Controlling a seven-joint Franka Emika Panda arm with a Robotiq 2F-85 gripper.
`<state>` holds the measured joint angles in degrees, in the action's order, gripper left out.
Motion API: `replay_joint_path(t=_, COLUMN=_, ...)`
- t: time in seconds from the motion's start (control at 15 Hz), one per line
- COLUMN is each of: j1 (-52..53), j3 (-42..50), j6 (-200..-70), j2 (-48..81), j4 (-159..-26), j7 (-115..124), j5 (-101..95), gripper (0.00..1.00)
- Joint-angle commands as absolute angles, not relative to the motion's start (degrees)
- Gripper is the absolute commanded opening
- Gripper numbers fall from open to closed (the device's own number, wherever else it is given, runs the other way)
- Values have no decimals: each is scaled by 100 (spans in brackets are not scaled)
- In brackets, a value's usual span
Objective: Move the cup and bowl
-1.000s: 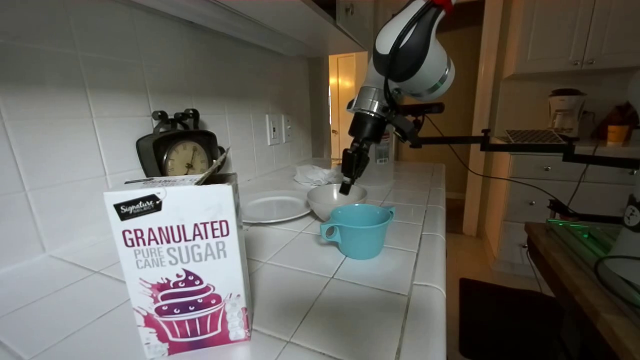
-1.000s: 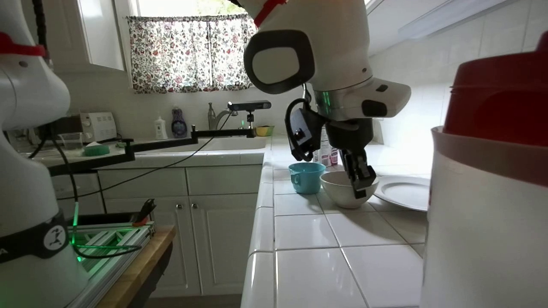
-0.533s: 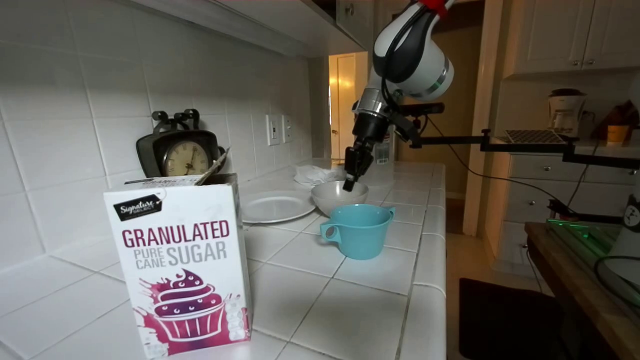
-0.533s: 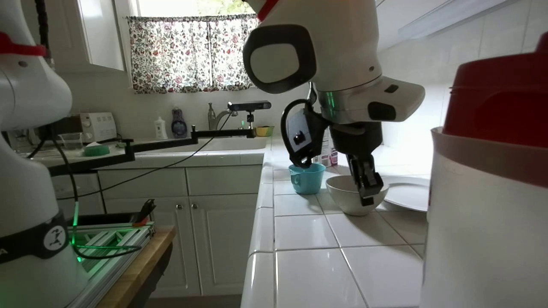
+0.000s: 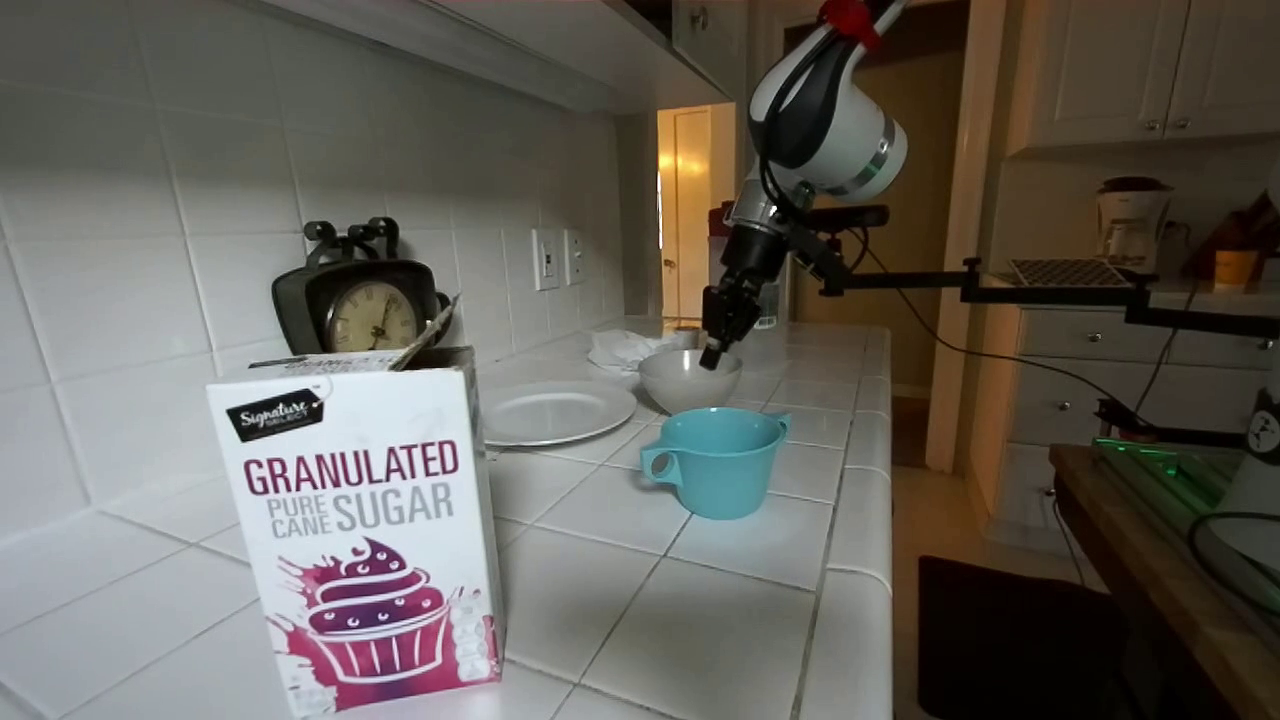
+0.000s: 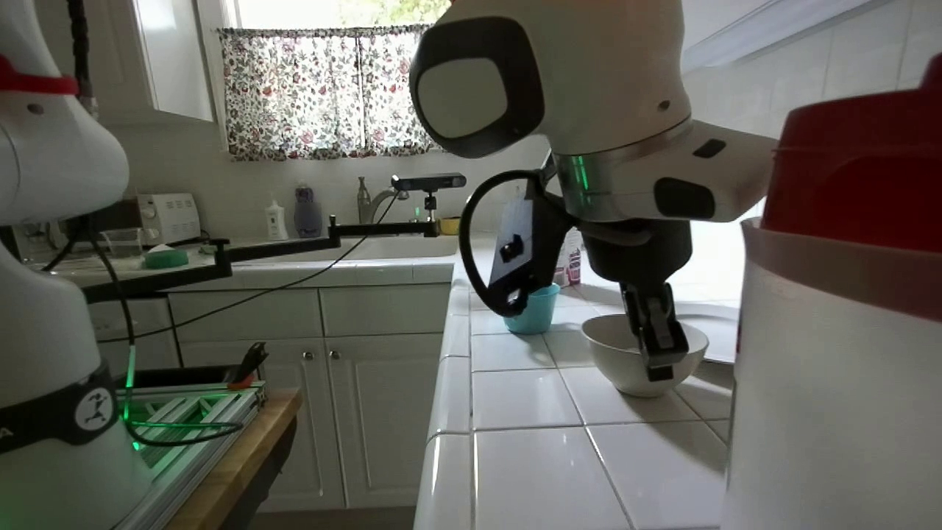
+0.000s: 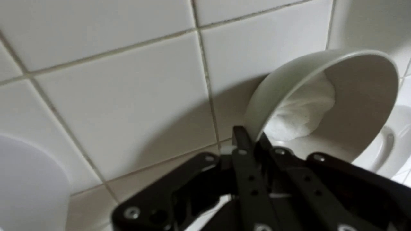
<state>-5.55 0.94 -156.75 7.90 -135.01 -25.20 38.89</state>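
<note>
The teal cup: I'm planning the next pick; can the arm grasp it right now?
Probably not yet: the gripper holds the bowl by its rim and would likely have to release it before taking the cup.

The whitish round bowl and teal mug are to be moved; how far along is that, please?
Done: the jaws are closed on the rim of the whitish round bowl. In hand: it has moved away from the teal mug over the last second; whether it's lifted is unclear. Left, apparently: releasing it and moving the mug, which stands ungripped on white tiles.
</note>
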Motion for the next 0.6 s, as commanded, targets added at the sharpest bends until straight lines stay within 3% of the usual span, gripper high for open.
replay_joint_path(t=0.0, j1=-647, j3=38, j6=-15752, j2=746, j4=-13504, j7=-2765, j5=4326, gripper=2)
replay_joint_path(t=0.47, j1=-659, j3=46, j6=-15890, j2=908, j4=-13455, j7=-2717, j5=4470, gripper=2)
replay_joint_path(t=0.53, j1=-656, j3=45, j6=-15901, j2=930, j4=-13453, j7=-2710, j5=4461, gripper=33)
